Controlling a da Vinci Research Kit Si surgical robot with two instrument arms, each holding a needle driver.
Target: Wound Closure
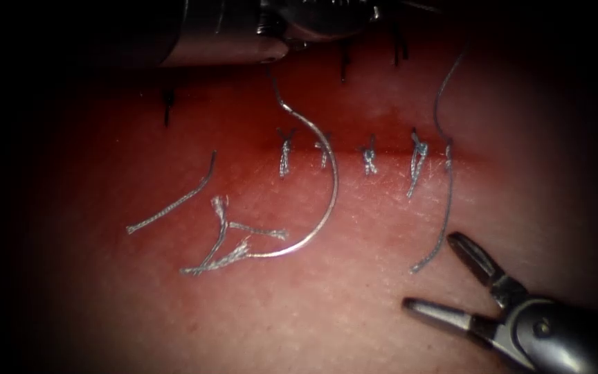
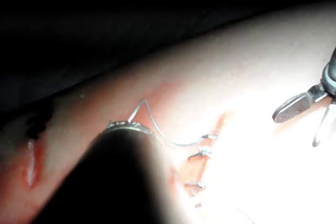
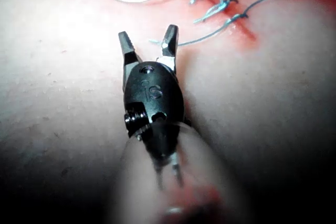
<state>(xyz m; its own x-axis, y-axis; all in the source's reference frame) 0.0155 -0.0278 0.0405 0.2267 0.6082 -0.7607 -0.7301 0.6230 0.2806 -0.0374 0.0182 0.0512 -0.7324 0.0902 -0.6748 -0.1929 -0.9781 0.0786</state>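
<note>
The curved needle point(image 1: 323, 208) lies across the cut point(image 1: 382, 149) on the tissue point(image 1: 313, 312), its upper end reaching up to the left tool point(image 1: 271, 52) at the top; whether those jaws are grasping it I cannot tell. About 4 knotted stitches point(image 1: 368, 158) cross the cut. Loose thread ends point(image 1: 223, 239) lie left of the needle. A long thread point(image 1: 446, 180) crosses the cut's right end. The right tool point(image 1: 441, 280) hovers lower right, jaws spread, holding nothing.
</note>
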